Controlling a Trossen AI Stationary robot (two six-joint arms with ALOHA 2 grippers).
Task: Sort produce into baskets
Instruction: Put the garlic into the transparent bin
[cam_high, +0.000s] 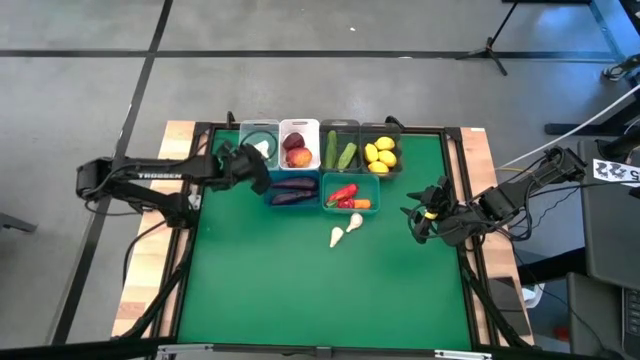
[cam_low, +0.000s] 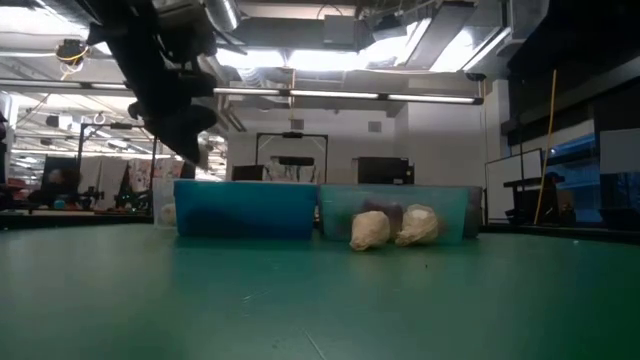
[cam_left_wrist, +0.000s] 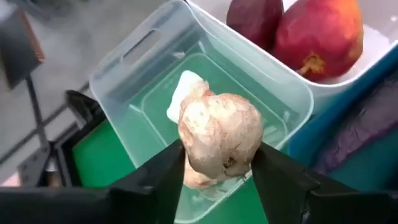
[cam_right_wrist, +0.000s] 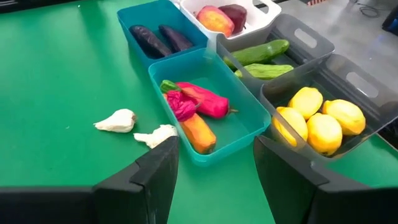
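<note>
Left gripper (cam_left_wrist: 217, 180) sits over the clear bin (cam_left_wrist: 124, 62) at about 11 o'clock on the green mat (cam_high: 260, 290), jaws opening to release a garlic bulb (cam_left_wrist: 219, 140) between the fingers. Another garlic piece (cam_left_wrist: 183, 93) lies on the clear bin's floor directly below.

Right gripper (cam_right_wrist: 214, 168) waits at 3 o'clock near the mat's edge, jaws open and empty, facing the bins.

Bins are packed in two rows at 12 o'clock:
- white bin (cam_high: 299, 125), just beside the clear one: red peach (cam_right_wrist: 214, 20) plus a dark red fruit (cam_right_wrist: 235, 14)
- smoky grey bin (cam_right_wrist: 305, 37): two green cucumbers (cam_right_wrist: 258, 53)
- second grey bin (cam_right_wrist: 373, 87), far 2 o'clock end: four yellow lemons (cam_right_wrist: 323, 127)
- blue bin (cam_right_wrist: 134, 12), front row: two purple eggplants (cam_right_wrist: 149, 40)
- teal bin (cam_right_wrist: 168, 62), touching the blue bin: red peppers (cam_right_wrist: 202, 99) and an orange carrot (cam_right_wrist: 198, 134)

Two loose garlic bulbs (cam_high: 344, 229) lie on the mat just at 6 o'clock of the teal bin, close together; in the low view they sit in front of its wall.
</note>
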